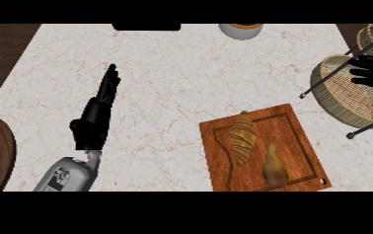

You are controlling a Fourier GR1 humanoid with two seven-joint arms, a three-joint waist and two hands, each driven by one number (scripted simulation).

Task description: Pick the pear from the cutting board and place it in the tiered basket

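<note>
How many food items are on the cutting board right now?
2: a croissant on the cutting board's upper left part, and the pear beside it toward the lower right.

On the tabletop (182,70), the board (302,144) lay at the near right, carrying a croissant (242,136) with the pear (275,165) right of it. The basket (344,92) stood behind the board, at the right edge.

Left hand (98,112) open; right hand (362,70) at edge.
</note>
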